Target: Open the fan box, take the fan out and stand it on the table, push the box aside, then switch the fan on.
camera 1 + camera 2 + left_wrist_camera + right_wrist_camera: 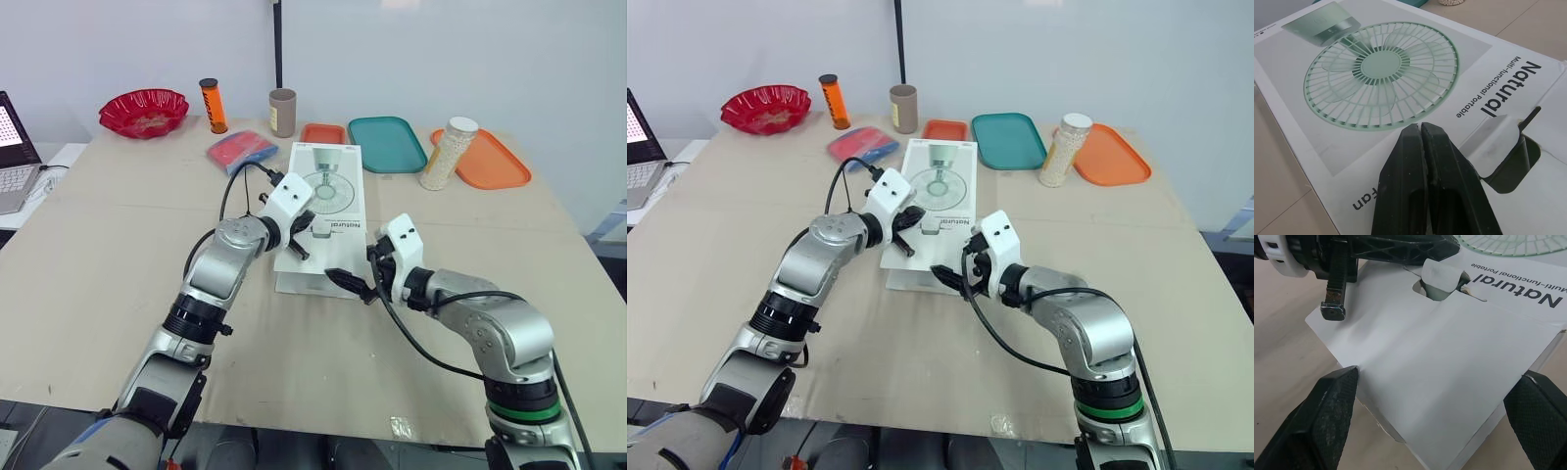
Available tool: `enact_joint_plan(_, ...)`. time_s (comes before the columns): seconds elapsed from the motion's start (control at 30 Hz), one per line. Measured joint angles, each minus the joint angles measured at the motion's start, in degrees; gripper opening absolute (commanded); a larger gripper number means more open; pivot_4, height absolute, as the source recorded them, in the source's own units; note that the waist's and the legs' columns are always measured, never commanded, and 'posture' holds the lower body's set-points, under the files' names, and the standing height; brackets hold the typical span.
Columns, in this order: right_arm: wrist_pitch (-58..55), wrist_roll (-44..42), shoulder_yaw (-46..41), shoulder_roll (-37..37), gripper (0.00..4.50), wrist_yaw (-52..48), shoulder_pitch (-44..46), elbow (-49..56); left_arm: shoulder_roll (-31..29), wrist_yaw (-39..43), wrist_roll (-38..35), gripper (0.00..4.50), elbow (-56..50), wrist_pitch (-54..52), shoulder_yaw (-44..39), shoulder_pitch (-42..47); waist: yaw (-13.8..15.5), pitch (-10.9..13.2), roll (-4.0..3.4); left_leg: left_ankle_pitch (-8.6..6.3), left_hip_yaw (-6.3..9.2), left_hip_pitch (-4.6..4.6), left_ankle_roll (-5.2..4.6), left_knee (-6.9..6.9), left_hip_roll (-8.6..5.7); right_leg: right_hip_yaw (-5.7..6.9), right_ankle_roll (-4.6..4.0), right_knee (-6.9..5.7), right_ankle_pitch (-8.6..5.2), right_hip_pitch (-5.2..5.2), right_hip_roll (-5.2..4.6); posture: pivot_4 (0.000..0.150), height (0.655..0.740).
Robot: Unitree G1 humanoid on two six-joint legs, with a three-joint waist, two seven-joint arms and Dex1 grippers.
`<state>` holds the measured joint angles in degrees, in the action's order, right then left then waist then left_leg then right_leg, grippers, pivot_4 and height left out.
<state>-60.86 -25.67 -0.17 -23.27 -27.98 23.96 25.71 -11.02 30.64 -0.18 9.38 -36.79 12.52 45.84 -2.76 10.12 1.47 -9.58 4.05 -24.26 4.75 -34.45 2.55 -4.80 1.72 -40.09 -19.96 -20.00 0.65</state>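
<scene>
Right hand (1437, 374), spread wide, flanks the end flap (1444, 352) of the box (328, 196), lying flat on the table (118, 255) midway between side edges, nearer the far one; left hand (1421, 129), pressed together, sits by the slot (1437, 286). Opening step: flap still tucked, so next calls for hooking it out

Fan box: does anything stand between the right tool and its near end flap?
Nothing visible does. The open right tool faces the near end of the fan box directly. The shut left tool is over the box top, beside that path.

silver arms (225, 264) with black joints, white wrist housings (289, 201), looping black cables (431, 360), black fingers (1415, 186).
</scene>
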Motion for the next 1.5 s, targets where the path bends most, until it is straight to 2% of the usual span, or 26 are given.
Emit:
enact_joint_plan(0.23, 0.0, -1.7, 0.0, -0.2, 4.50, -0.2, -0.7, 2.1, -1.2, 0.8, -0.5, 0.17, -2.5, -2.8, -0.4, 0.3, 0.0, 0.0, 0.00, 0.00, 0.00, -0.03, 0.00, 0.01, 0.00, 0.00, 0.01, 0.01, -0.01, -0.03, 0.00, 0.150, 0.7400)
enact_joint_plan(0.43, 0.4, -2.1, 0.2, -0.5, 4.50, -0.3, -0.7, 2.2, -3.8, -0.3, -4.3, 0.17, -4.1, -4.7, -7.9, 4.2, 0.0, 0.1, 0.03, 0.01, 0.02, -0.33, 0.02, 0.00, 0.01, 0.02, -0.03, -0.01, 0.01, -0.31, 0.01, 0.150, 0.7400)
enact_joint_plan(0.57, 0.9, -2.9, 0.1, -0.5, 4.50, -0.6, -0.3, 2.2, -7.0, -1.9, -5.9, 0.17, -9.2, -4.7, -13.5, 5.0, 0.1, 0.1, 0.03, 0.01, 0.01, -0.41, 0.02, 0.00, -0.01, 0.03, -0.02, 0.06, 0.01, -0.35, -0.05, 0.150, 0.7400)
enact_joint_plan(0.8, 1.7, -5.6, -1.1, 1.7, 4.50, 0.5, 6.2, 1.6, -11.2, -4.2, -6.6, 0.17, -11.9, -7.1, -15.3, -1.3, 0.0, 0.2, 0.05, 0.02, 0.03, -0.40, 0.03, -0.01, 0.02, 0.03, -0.04, 0.03, 0.02, -0.37, -0.03, 0.150, 0.7400)
enact_joint_plan(0.97, 3.3, -5.2, -2.0, 1.9, 4.50, 1.2, 9.4, -0.9, -12.2, -4.4, -6.8, 0.17, -13.0, -7.6, -15.4, -3.0, 0.1, 0.2, 0.09, 0.03, 0.07, -0.42, 0.04, -0.02, 0.01, 0.09, -0.06, 0.03, 0.03, -0.38, -0.04, 0.150, 0.7400)
enact_joint_plan(1.07, 6.0, 0.2, 2.3, 2.0, 4.50, 3.1, 12.6, -10.6, -11.3, -5.1, -7.8, 0.17, -14.7, -8.2, -14.9, -3.1, 0.2, 0.2, 0.10, 0.02, 0.06, -0.43, 0.04, -0.05, 0.01, 0.08, -0.07, 0.03, 0.04, -0.37, -0.05, 0.150, 0.7400)
enact_joint_plan(1.2, 7.8, 5.4, 3.9, 3.3, 4.50, 6.6, 17.3, -20.6, -10.5, -3.4, -9.1, 0.17, -14.8, -8.5, -12.6, -2.8, 0.1, 0.2, 0.10, 0.03, 0.05, -0.41, 0.04, -0.04, 0.02, 0.07, -0.08, 0.00, 0.05, -0.38, -0.03, 0.150, 0.7400)
enact_joint_plan(1.5, 6.3, 5.7, 2.0, 4.8, 4.50, 6.9, 17.5, -20.8, -10.1, 3.0, -8.8, 0.17, -9.6, -8.1, -2.9, 1.2, 0.2, 0.2, 0.10, 0.03, 0.05, -0.40, 0.04, -0.04, 0.01, 0.09, -0.10, -0.02, 0.06, -0.37, -0.03, 0.150, 0.7400)
